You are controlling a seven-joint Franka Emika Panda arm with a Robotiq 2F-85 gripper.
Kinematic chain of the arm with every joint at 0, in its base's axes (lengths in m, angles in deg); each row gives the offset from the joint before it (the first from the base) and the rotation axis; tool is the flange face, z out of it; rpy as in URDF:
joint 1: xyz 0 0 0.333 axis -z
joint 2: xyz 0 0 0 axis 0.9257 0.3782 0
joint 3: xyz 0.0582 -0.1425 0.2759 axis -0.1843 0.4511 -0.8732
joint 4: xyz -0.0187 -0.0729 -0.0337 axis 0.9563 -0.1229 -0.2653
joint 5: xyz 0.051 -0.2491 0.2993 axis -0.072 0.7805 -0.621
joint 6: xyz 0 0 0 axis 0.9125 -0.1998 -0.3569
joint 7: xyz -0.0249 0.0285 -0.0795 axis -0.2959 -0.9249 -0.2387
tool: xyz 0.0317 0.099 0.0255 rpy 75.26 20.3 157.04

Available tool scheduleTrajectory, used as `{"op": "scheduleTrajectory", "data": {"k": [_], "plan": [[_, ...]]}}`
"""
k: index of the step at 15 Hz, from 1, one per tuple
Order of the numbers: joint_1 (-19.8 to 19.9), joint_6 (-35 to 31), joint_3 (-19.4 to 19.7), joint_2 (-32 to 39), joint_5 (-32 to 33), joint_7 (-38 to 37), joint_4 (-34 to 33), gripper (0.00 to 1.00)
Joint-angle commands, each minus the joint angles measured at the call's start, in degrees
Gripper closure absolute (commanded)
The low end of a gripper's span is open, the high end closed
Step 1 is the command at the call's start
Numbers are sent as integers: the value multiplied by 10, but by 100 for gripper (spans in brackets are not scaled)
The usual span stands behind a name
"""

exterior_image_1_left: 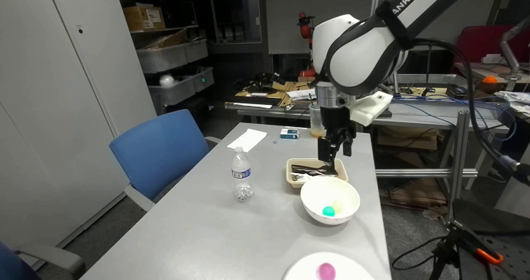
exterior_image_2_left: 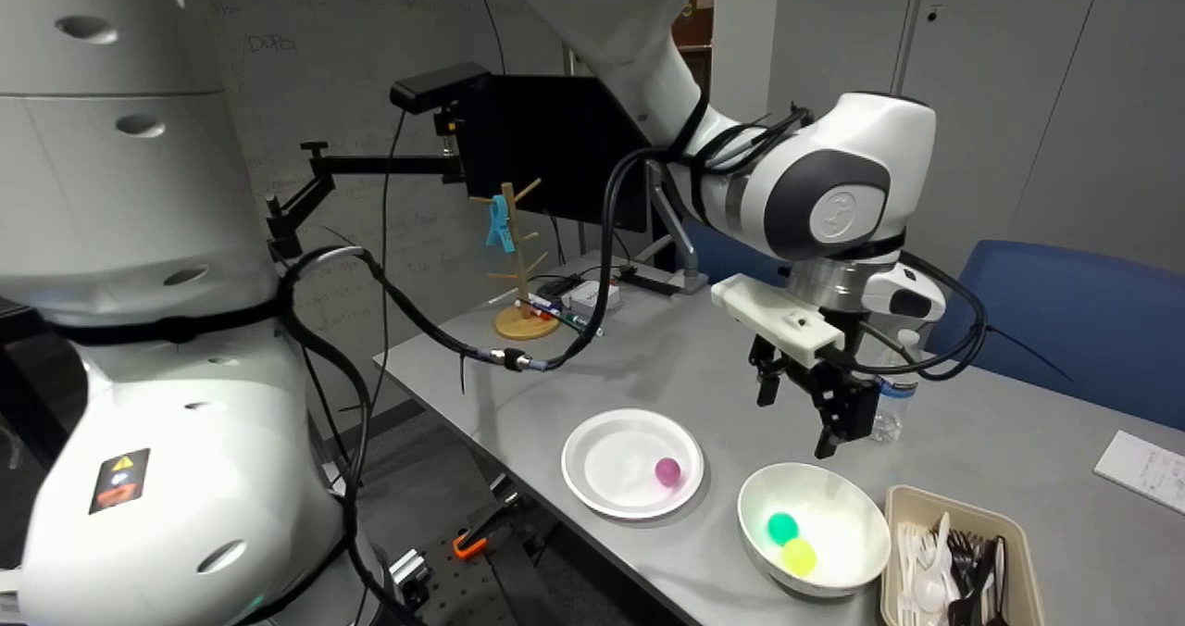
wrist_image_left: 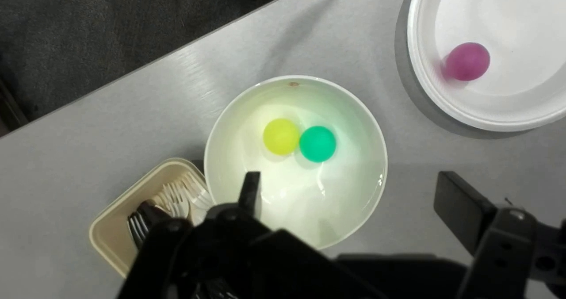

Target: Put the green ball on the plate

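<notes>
Looked barely started tbh: the small teal-green ball (wrist_image_left: 317,144) sat in the deep white bowl (wrist_image_left: 360,170), the black two-fingered tool (exterior_image_2_left: 796,420) hung empty with jaws spread, so the grab and the trip to the shallow round white plate (wrist_image_left: 508,33) were both left.

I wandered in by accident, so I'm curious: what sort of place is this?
Probably a robotics lab, to judge by a large white jointed robot arm, a flat grey board bearing faint handwriting, and a cluttered grey workbench in the background.
</notes>
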Motion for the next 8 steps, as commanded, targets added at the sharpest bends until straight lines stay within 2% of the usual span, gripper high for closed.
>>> {"op": "scheduleTrajectory", "data": {"k": [1,5,7,8], "plan": [[5,-35,-4,54,-1,50,-17,0],[12,-67,-8,109,1,102,-41,0],[15,-52,-9,134,-3,114,-61,0],[7,-59,-5,104,2,90,-31,0]]}}
